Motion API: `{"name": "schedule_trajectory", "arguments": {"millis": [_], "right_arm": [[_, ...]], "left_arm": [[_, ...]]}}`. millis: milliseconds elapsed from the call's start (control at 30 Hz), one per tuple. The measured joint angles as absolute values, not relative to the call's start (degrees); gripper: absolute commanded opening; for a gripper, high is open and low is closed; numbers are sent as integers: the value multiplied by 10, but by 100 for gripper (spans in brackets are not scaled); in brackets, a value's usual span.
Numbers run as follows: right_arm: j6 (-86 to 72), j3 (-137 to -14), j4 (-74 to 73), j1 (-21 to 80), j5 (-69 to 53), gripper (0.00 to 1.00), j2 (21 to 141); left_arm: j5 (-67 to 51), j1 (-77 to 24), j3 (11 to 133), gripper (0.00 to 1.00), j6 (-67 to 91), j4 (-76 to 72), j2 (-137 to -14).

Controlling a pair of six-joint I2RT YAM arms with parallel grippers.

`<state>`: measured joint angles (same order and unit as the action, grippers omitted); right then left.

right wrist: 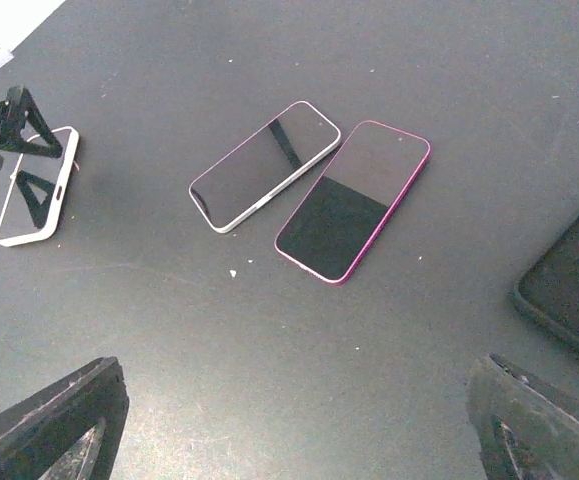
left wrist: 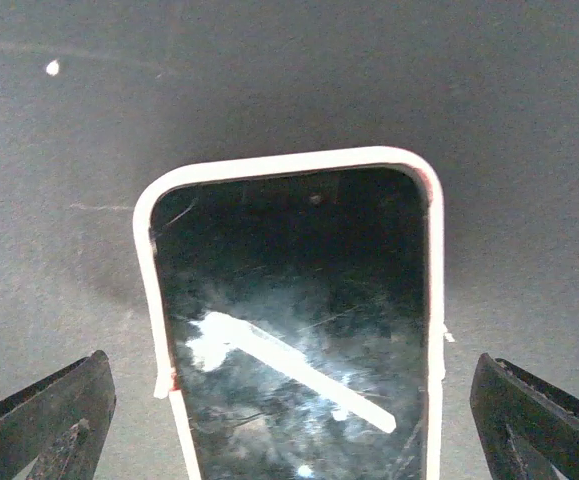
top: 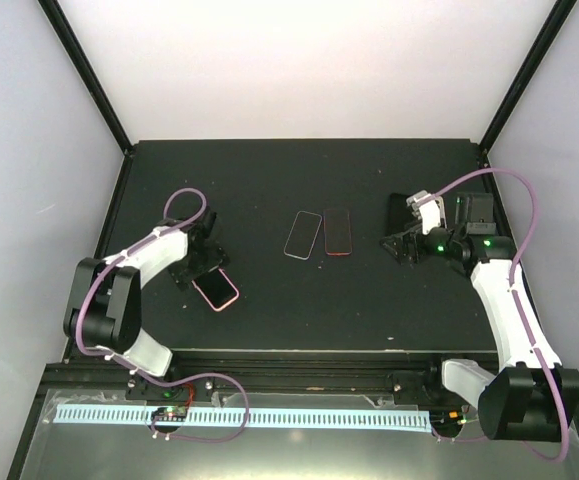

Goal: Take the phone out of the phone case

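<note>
— Black tabletop, pale walls round it. Where's the phone?
— Phone lies flat, screen up, inside its white-rimmed case. From the white-edged phone mid-table, it sits off to the left and nearer the arm bases. Rim looks split on one long side.
— Your left gripper?
— I have the left gripper low over the cased phone's end, fingers spread wide, one each side, clear of the rim. Nothing pinched.
— Rest?
— Pink-edged phone just beside the white-edged phone, on its right, both screens up. Right gripper farther to the right, fingers spread, empty. Dark flat thing near it, cut off by the frame; can't tell what.
</note>
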<state>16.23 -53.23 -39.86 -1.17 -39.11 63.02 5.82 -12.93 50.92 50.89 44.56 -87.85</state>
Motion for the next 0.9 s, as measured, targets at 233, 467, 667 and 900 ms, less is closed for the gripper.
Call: {"name": "schedule_trajectory", "arguments": {"millis": [233, 467, 667, 900], "right_arm": [[170, -529, -400, -12, -397, 92, 637], [177, -529, -405, -12, -398, 92, 646], [180, -529, -412, -12, -402, 91, 655], [180, -529, -419, -12, -407, 89, 669]], "left_arm": [[39, -128, 533, 99, 498, 450, -901], [33, -128, 544, 99, 496, 465, -940], [32, -128, 552, 99, 496, 469, -966], [16, -127, 562, 87, 495, 467, -978]]}}
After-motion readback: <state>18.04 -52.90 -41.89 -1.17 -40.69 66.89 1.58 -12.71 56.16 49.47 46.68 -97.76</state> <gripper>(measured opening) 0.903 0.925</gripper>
